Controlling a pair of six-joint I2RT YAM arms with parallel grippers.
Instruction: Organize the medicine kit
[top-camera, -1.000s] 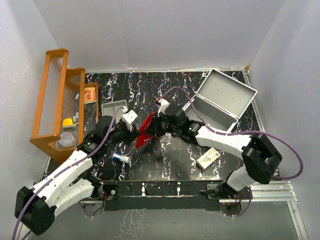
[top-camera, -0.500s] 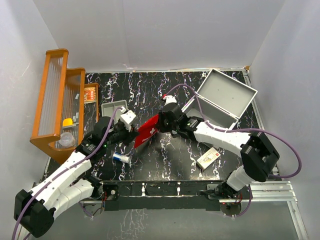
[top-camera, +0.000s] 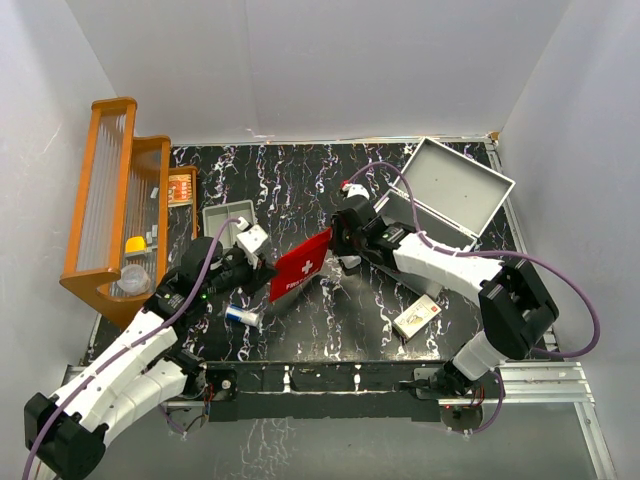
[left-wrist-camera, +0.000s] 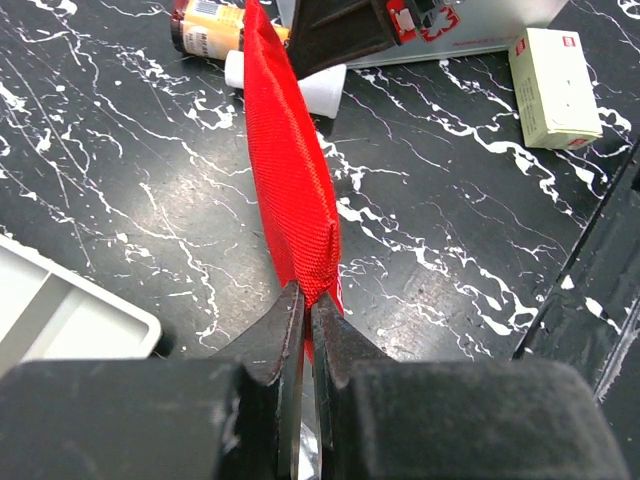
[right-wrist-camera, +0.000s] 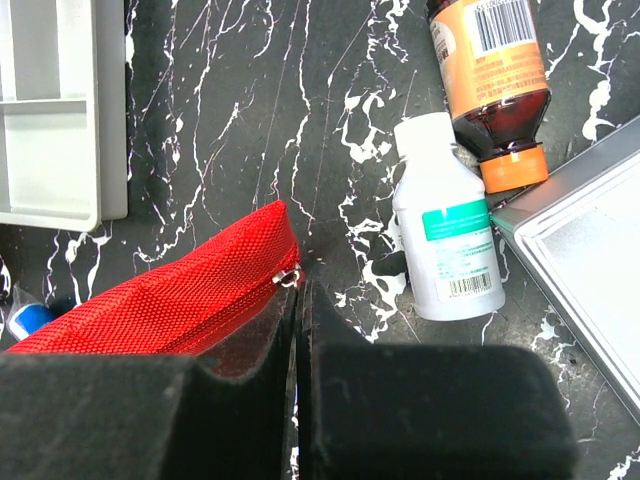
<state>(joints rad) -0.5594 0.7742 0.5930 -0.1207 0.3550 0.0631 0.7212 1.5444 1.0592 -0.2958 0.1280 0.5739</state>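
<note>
**Left of the medicine kit (top-camera: 447, 198): red pouch (top-camera: 302, 265) gripped at both ends**

Pouch spans the two arms. Left gripper (left-wrist-camera: 305, 318) is clenched on the pouch end farther from the kit. Right gripper (right-wrist-camera: 298, 300) is clenched on the zipper corner nearer the kit. Kit rests on the table (top-camera: 300, 180) with its lid open. White bottle (right-wrist-camera: 445, 235) and amber bottle (right-wrist-camera: 495, 85) lie just beside the kit.

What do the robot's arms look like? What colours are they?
The left arm and right arm are both chunky white shells linked by rounded black joints. A thin purple cable trails along each. Their fingers are flat, black and blocky.
</note>
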